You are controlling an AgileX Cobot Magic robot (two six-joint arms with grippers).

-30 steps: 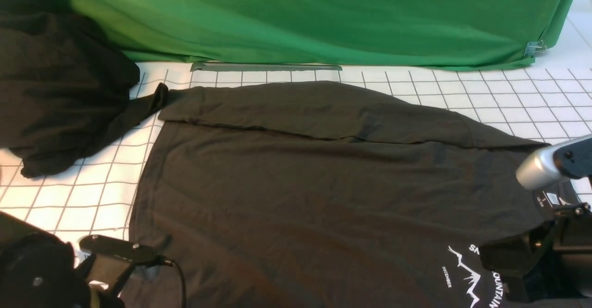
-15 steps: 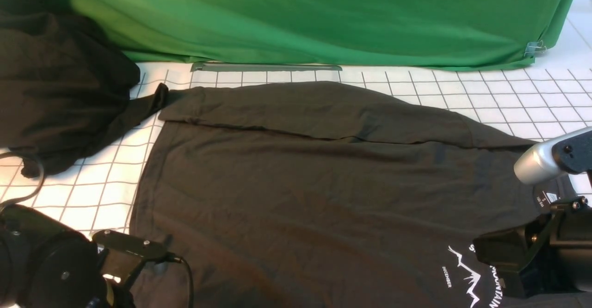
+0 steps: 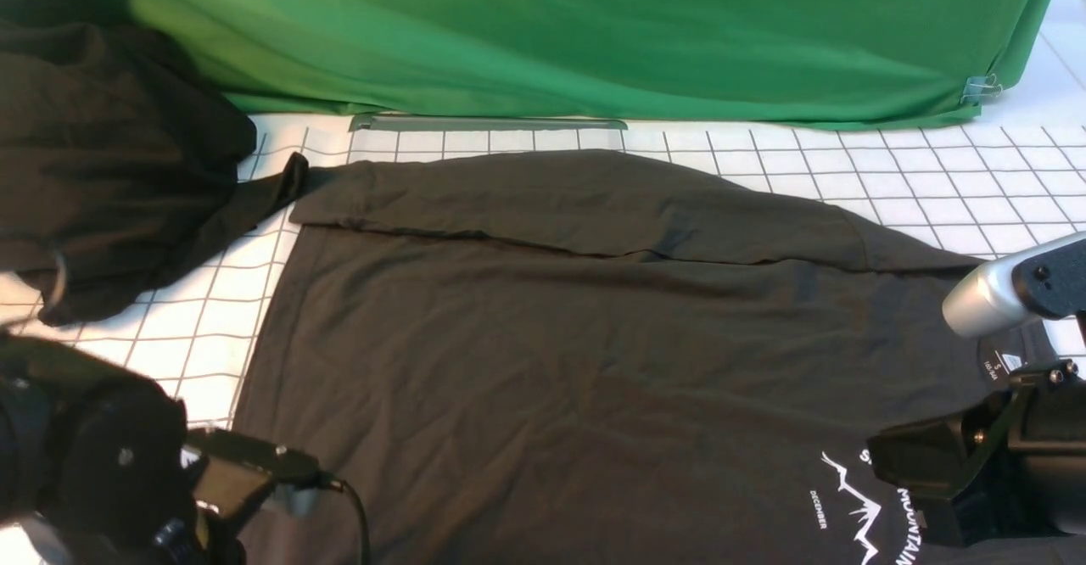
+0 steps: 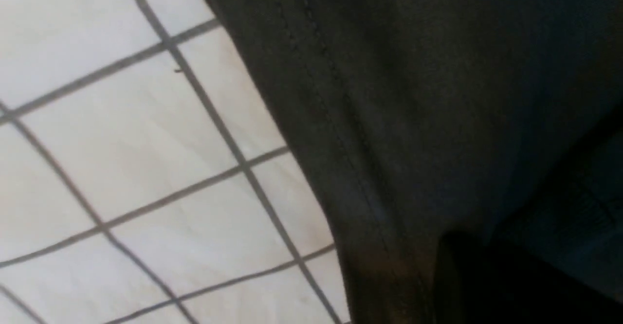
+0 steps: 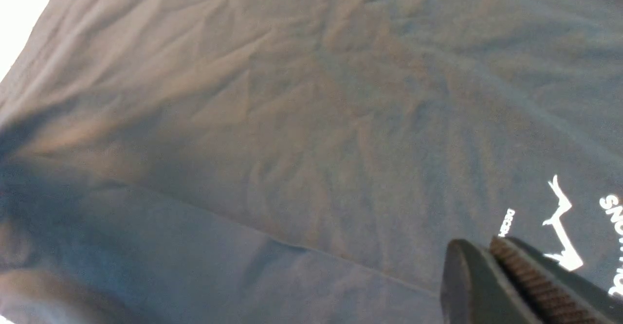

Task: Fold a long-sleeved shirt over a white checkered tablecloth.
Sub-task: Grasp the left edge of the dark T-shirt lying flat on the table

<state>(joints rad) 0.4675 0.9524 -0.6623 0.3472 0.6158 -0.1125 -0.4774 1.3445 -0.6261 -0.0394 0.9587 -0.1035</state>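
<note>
The shirt (image 3: 594,336) lies flat and sideways on the tablecloth (image 3: 933,175), hem toward the robot's left, neck label (image 3: 1001,366) and print (image 3: 865,506) toward its right; it fills most of the near cloth. The far sleeve (image 3: 551,200) is already folded in along the far edge of the body, lying neat; that looks like the only fold made. The near sleeve is out of view; the body is not yet folded across, so most of the task is left. The left gripper (image 4: 491,285) sits at the near hem (image 4: 340,119) with jaws closed; whether it pinches the cloth I cannot tell. The right gripper (image 5: 491,280) hangs low by the print, jaws slightly apart, nothing clearly between them.
</note>
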